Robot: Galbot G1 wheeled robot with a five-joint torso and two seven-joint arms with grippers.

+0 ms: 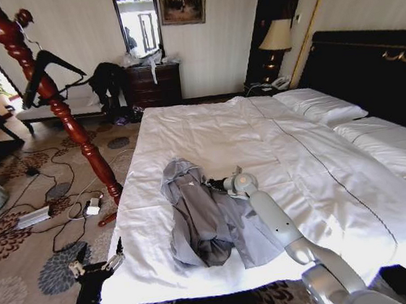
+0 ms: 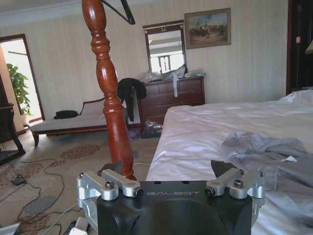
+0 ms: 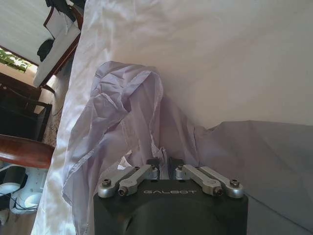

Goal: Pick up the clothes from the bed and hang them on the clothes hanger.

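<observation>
Clothes [image 1: 207, 224] lie crumpled near the bed's [image 1: 275, 144] foot edge; my right gripper [image 1: 214, 186] is pinched on their fabric, so I judge the pickup underway. Next: lift toward the clothes hanger [image 1: 49, 66]. My left gripper [image 1: 99, 266] waits spread

The pale grey-blue clothes [image 1: 206, 220] are crumpled in a heap near the foot of the bed [image 1: 315, 184], which is covered by a white duvet and backed by a black headboard. The black clothes hanger [image 1: 49, 70] is hung on the wooden pole.
</observation>
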